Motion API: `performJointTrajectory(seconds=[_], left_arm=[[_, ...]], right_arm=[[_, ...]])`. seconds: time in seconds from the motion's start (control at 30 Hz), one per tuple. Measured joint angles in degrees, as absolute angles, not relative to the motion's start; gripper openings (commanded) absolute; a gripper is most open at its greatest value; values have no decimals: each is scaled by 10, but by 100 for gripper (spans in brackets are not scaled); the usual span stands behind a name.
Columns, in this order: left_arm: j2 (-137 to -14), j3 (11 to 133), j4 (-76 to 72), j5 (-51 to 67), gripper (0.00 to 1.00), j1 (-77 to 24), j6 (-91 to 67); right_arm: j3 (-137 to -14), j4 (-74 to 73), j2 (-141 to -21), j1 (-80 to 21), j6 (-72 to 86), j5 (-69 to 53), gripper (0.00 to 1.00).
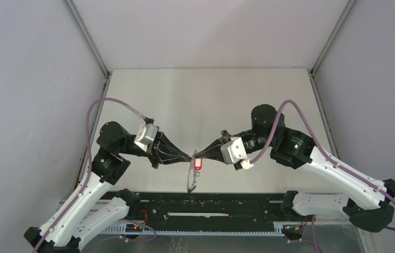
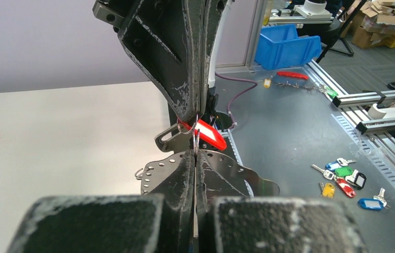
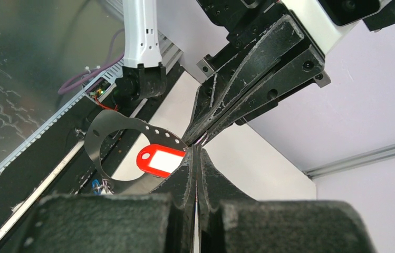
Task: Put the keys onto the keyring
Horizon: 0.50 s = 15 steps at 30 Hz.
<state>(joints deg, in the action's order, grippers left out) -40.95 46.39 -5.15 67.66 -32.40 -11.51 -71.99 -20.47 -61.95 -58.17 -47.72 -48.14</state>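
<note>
Both grippers meet tip to tip above the table's near middle. The keyring (image 1: 190, 179), a thin grey metal ring with holes along its rim, hangs below them (image 2: 153, 171) (image 3: 96, 138). My left gripper (image 1: 191, 156) (image 2: 195, 154) is shut on a thin wire loop at the keyring's rim. My right gripper (image 1: 199, 155) (image 3: 197, 149) is shut on the same loop from the other side, by the red key (image 1: 197, 164) (image 2: 209, 135) (image 3: 159, 160), whose head hangs beside the tips. The blue key (image 3: 96, 185) dangles at the keyring's lower edge.
A black rail (image 1: 211, 211) runs along the table's near edge under the hanging keyring. Beyond the table, the left wrist view shows several loose coloured keys (image 2: 345, 176) on a grey bench and a blue bin (image 2: 285, 46).
</note>
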Motion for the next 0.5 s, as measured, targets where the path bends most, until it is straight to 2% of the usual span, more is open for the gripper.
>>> performJointTrajectory(seconds=[0.5], left_arm=[[-408,464,-44,677,0,-325,-111]], right_arm=[[-729,-209,-629,-583,-481,-481,0]])
